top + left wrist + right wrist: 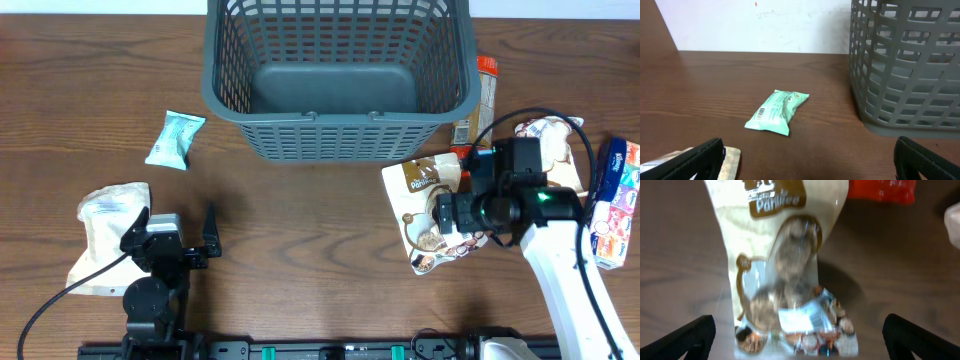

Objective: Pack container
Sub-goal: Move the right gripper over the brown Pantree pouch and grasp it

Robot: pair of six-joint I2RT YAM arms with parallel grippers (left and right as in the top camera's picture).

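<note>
The dark grey slotted basket (335, 135) stands at the back centre and has nothing in it; it also shows in the left wrist view (905, 70). My right gripper (446, 222) is open, hovering over a brown-and-white cookie pouch (422, 195) lying flat right of the basket. In the right wrist view the pouch (785, 255) lies between and ahead of the open fingers (800, 340). My left gripper (172, 232) is open and empty at the front left, beside a white pouch (105, 235). A mint-green packet (175, 138) lies ahead of it (777, 112).
An orange-red packet (482, 100) lies by the basket's right corner and shows in the right wrist view (882, 190). A white crumpled packet (548, 135) and a blue-and-white pack (615, 200) lie at the far right. The white pouch's corner (730, 157) sits by my left finger.
</note>
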